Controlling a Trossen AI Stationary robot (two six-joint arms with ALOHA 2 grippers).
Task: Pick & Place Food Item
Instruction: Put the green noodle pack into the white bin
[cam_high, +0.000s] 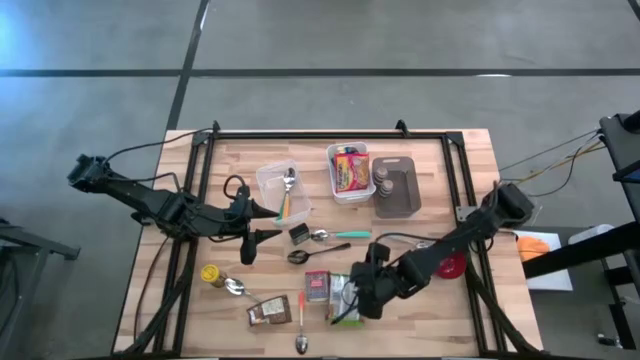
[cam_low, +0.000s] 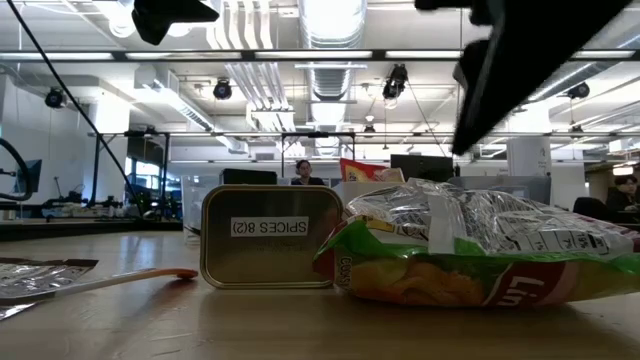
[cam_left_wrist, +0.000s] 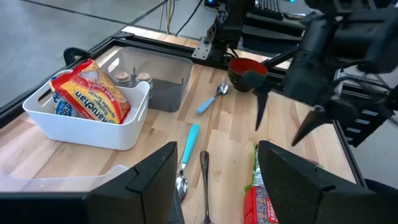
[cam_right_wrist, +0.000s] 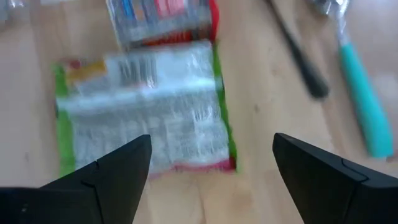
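Now, your right end effector (cam_high: 368, 297) hangs over the green-edged snack bag (cam_high: 344, 298) near the front of the desk (cam_high: 440, 160). Its fingers (cam_right_wrist: 106, 177) stand spread wide, the left one over the bag (cam_right_wrist: 146, 112) in the right wrist view, with nothing between them. From the low view you see the bag (cam_low: 470, 250) lying flat on the wood, crinkled silver on top, just beside a tin labelled spices (cam_low: 268, 238); the dark arm looms above it.

Your left end effector (cam_high: 262, 222) sits apart from this, near the clear container (cam_high: 280, 190) at the desk's middle left. Its fingers (cam_left_wrist: 149, 180) are partly spread and grip nothing.

Behind the bag you have a white bin (cam_high: 350, 172) holding a red and yellow noodle packet (cam_left_wrist: 90, 99), and touching it a grey bin (cam_high: 398, 188) with two small shakers (cam_left_wrist: 132, 78). A teal-handled spoon (cam_high: 338, 235) and a black spoon (cam_high: 315, 254) lie between the arms. A red bowl (cam_left_wrist: 247, 70) sits by the right arm.
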